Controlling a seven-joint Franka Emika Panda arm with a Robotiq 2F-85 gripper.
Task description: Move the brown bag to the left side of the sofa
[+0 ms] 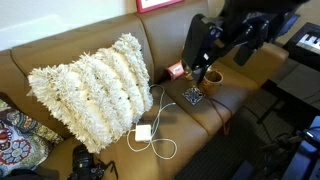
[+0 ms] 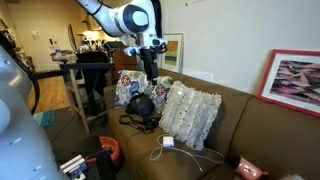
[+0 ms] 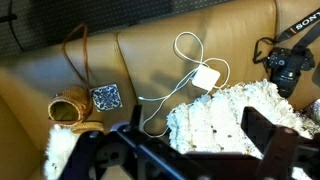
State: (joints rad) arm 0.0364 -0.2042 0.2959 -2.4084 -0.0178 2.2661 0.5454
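Note:
The brown bag [image 3: 70, 108] lies on the sofa seat [image 3: 160, 45] with its thin loop handles [image 3: 78, 50] stretched toward the front edge. It also shows in an exterior view [image 1: 212, 79]. My gripper [image 3: 200, 142] is open and empty. It hangs high above the seat, over the shaggy cream pillow [image 3: 235, 120], well apart from the bag. The gripper shows in both exterior views [image 1: 203, 60] [image 2: 150, 72]. The caramel leather sofa [image 1: 60, 55] fills the scene.
A small dark patterned square [image 3: 106, 97] lies right beside the bag. A white charger with cable [image 3: 207, 78] lies mid-seat. A black camera [image 3: 285, 65] sits at the far end by the pillow [image 1: 95, 90]. A white fluffy toy [image 3: 60, 150] is near the bag.

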